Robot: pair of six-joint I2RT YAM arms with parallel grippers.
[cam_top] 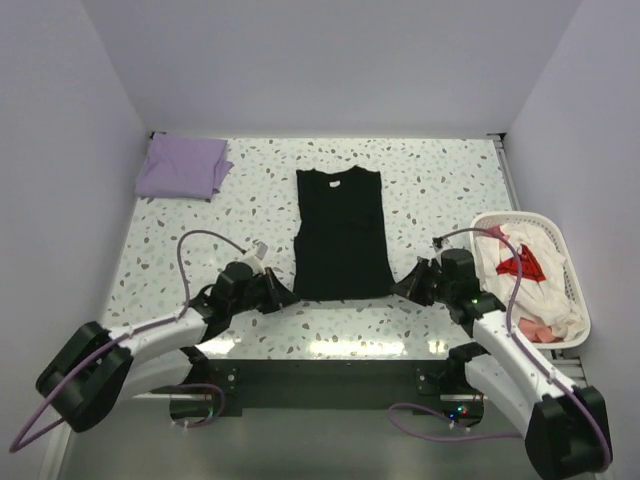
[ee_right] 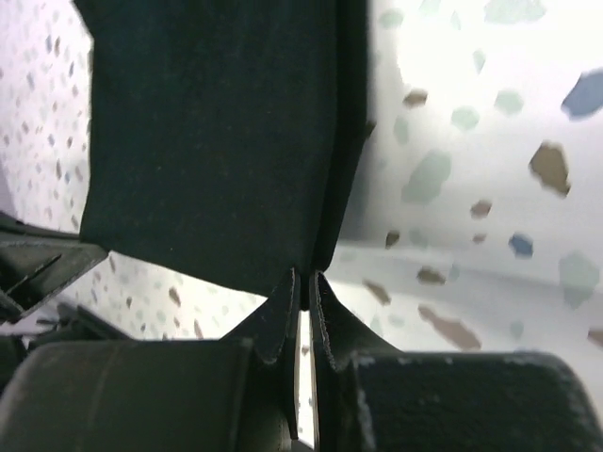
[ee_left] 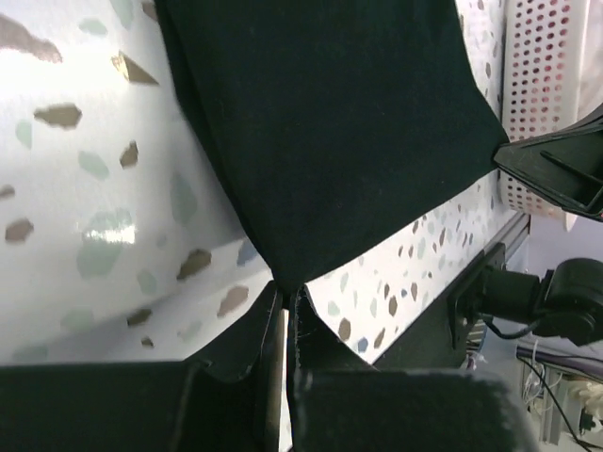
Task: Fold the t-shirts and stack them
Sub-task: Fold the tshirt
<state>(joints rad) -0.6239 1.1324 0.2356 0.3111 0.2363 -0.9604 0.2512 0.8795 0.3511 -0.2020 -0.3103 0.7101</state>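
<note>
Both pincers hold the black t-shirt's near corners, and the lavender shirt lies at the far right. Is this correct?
No: in the top external view the lavender shirt lies far left. Left pincer and right pincer hold the black t-shirt by its near corners.

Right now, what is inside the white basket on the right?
The white basket holds a white garment, a red garment lying on it, and a pink one at the near end. Anything beneath them is covered.

We see a robot lab cell — plain pale walls (cam_top: 330, 60) close in a speckled counter (cam_top: 440, 190), with two bolted arms (cam_top: 150, 345) and loose cables (cam_top: 205, 233).
</note>
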